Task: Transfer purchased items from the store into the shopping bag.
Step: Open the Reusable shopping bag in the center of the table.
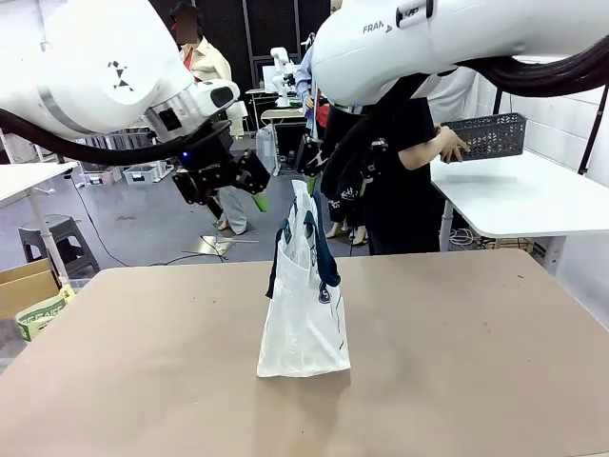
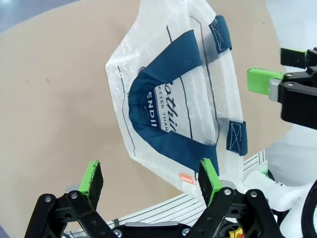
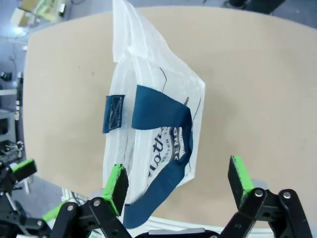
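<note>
The bag stands upright mid-tabletop, its mouth running roughly 12 to 6. My left gripper hangs empty, spread wide, above at the bag's 10 o'clock. My right gripper — just as wide and empty — sits at 12, nearer the handles.

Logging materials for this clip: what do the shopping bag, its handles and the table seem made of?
Shopping bag: thin translucent whitish plastic, slightly glossy; the print shows through its creased walls. Handles: matte navy woven-looking webbing, with cross-stitched ends. Table: matte tan board, possibly laminate; the surface alone leaves it open.
</note>
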